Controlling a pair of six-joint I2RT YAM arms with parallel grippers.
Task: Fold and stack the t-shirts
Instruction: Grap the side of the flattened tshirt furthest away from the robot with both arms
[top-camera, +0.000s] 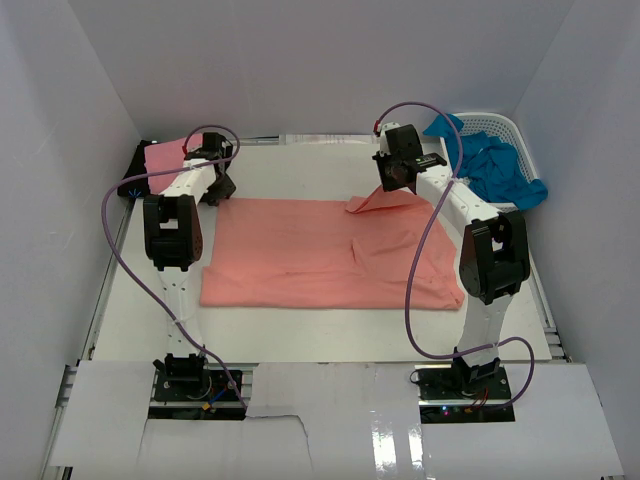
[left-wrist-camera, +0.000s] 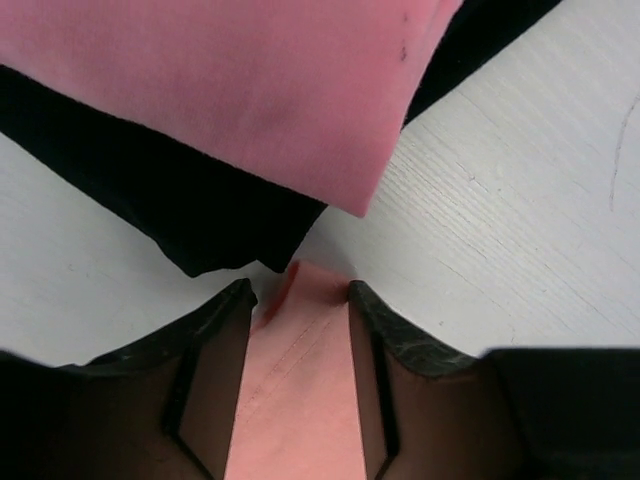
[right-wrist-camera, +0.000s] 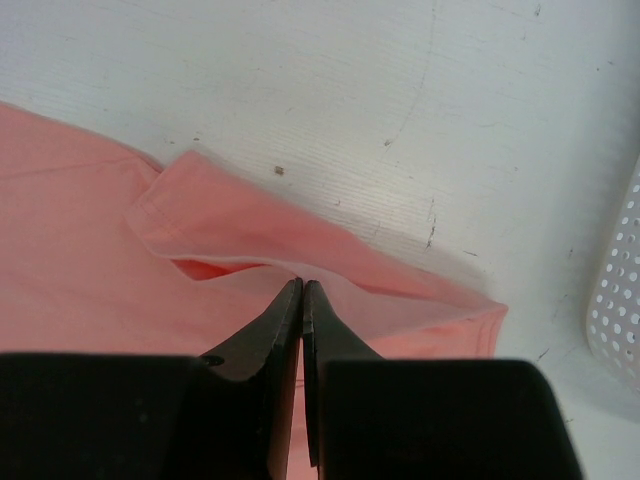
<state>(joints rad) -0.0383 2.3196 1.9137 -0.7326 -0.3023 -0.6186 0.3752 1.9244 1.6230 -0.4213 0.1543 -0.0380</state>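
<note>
The large salmon-coral t-shirt lies spread across the middle of the table. My right gripper is shut on its far right corner and holds that corner slightly raised; in the right wrist view the fingertips pinch a fold of the salmon shirt. My left gripper is at the shirt's far left corner. Its jaws stand apart in the left wrist view, with a flat hemmed strip of salmon cloth between them. Just beyond lie a folded pink t-shirt and a black t-shirt under it.
The pink-on-black pile sits at the back left corner. A white lattice basket at the back right holds bright blue t-shirts. White walls enclose the table on three sides. The basket wall shows at the right wrist view's edge.
</note>
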